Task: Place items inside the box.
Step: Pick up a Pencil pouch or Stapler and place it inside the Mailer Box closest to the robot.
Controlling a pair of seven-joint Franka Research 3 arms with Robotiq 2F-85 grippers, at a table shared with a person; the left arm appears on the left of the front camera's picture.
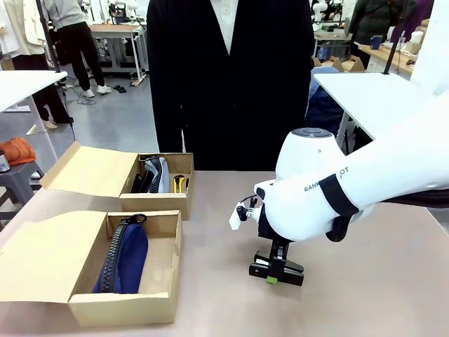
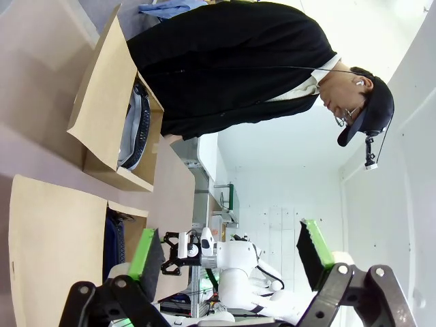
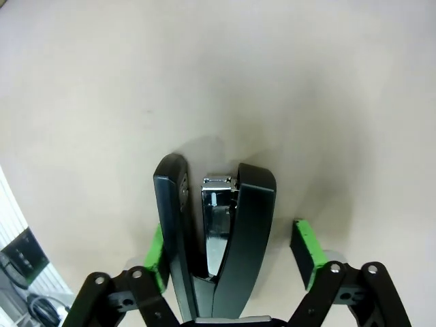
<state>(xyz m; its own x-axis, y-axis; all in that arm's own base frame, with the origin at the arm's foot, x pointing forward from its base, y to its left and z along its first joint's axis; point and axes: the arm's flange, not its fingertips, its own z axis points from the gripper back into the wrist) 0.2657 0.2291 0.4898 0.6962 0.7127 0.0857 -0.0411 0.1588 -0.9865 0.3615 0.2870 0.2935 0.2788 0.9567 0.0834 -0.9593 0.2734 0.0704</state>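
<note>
Stapler [image 3: 235,225] lay on the surface, right of the two boxes [image 1: 126,307], between the right gripper's [image 3: 231,248] open jaws, its long axis at right angles to the fingers. One pad touched it. The farther left gripper [image 2: 228,251] hung open and empty.

Bright, even light — soft, faint shadows

On the table [image 1: 365,295], left: near box [image 1: 123,309] holding a pouch [image 1: 126,260]; behind it, far box [image 1: 154,203] holding the other pouch [image 1: 156,174] and knife [image 1: 179,184]. Right of them, a stapler [image 3: 252,218] lies on the table.
</note>
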